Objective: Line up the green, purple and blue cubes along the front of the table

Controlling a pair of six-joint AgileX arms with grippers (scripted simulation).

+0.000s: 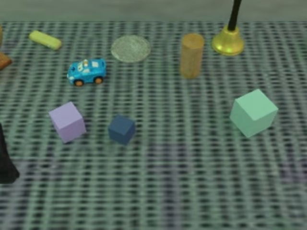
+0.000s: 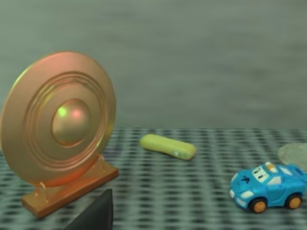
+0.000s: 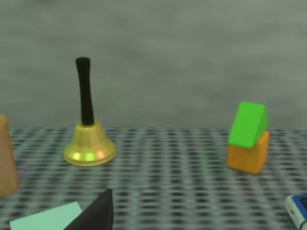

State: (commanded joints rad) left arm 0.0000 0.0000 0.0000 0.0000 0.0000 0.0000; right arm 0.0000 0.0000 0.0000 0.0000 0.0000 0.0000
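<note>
The pale green cube (image 1: 253, 112) sits at mid-right of the table (image 1: 192, 182). One corner of the green cube (image 3: 45, 219) shows beside a dark part of my right gripper (image 3: 96, 213) in the right wrist view. The lilac purple cube (image 1: 67, 121) lies left of centre, with the small navy blue cube (image 1: 121, 129) a short gap to its right. No gripper touches a cube. My left arm (image 1: 5, 163) stands at the left edge, and a dark part of my left gripper (image 2: 93, 213) shows in its wrist view. The right arm is outside the top view.
Along the back are a yellow capsule (image 1: 45, 40), a blue toy car (image 1: 87, 71), a silver disc (image 1: 130, 48), a wooden cylinder (image 1: 192, 55) and a gold bell (image 1: 228, 40). A copper disc on a stand (image 2: 57, 124) and a green-on-orange block (image 3: 248, 139) stand farther out.
</note>
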